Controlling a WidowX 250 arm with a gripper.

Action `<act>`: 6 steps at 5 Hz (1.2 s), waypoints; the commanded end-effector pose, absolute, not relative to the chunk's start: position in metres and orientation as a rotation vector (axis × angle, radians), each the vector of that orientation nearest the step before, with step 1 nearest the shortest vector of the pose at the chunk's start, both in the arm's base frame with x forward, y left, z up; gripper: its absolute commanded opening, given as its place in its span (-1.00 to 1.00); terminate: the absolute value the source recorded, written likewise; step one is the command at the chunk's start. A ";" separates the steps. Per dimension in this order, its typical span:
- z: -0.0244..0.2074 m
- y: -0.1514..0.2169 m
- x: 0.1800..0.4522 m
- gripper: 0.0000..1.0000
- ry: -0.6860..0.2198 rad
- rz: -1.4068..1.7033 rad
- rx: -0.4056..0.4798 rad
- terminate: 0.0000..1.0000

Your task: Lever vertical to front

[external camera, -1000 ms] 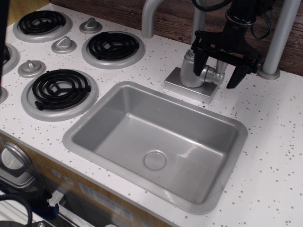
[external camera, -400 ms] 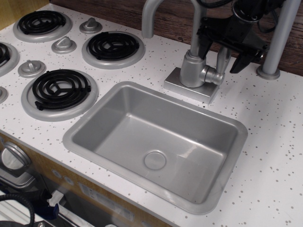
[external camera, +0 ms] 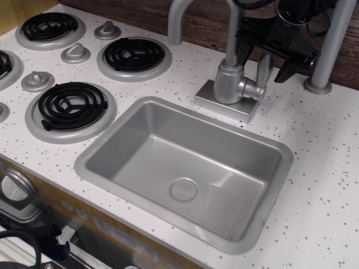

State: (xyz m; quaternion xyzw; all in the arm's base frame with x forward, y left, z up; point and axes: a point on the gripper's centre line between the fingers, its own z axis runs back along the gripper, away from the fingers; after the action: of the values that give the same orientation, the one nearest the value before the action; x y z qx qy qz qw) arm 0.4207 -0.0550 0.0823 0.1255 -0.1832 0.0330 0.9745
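Observation:
The lever (external camera: 263, 68) is a flat silver-grey paddle standing upright on a short round stub (external camera: 253, 89) at the right side of the faucet body (external camera: 227, 83). My black gripper (external camera: 262, 66) hangs at the top right of the view, open. One finger (external camera: 243, 49) is left of the paddle and the other finger (external camera: 287, 68) is right of it, both level with its upper part. I cannot tell whether either finger touches the paddle.
The faucet's curved spout (external camera: 178, 17) arches over the grey sink (external camera: 101, 147). A grey post (external camera: 330, 50) stands just right of the gripper. Black stove burners (external camera: 72, 103) and grey knobs (external camera: 75, 53) lie at the left. A wooden wall runs behind.
My gripper has shifted a little sideways and turned, staying at about the same height. The upright lever now shows between the fingers. Little moved in the last half second.

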 end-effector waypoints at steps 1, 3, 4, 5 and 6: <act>0.101 -0.054 0.428 -1.00 -0.424 0.084 0.226 -1.00; 0.097 -0.056 0.421 -1.00 -0.411 0.107 0.214 -1.00; 0.094 -0.059 0.410 -1.00 -0.372 0.139 0.196 -1.00; 0.087 -0.062 0.387 -1.00 -0.276 0.186 0.171 -1.00; 0.077 -0.058 0.375 -1.00 -0.181 0.194 0.106 -1.00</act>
State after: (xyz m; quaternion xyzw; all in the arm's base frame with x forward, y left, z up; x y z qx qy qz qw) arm 0.3713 -0.0579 0.0578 0.0501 -0.0600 0.0947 0.9924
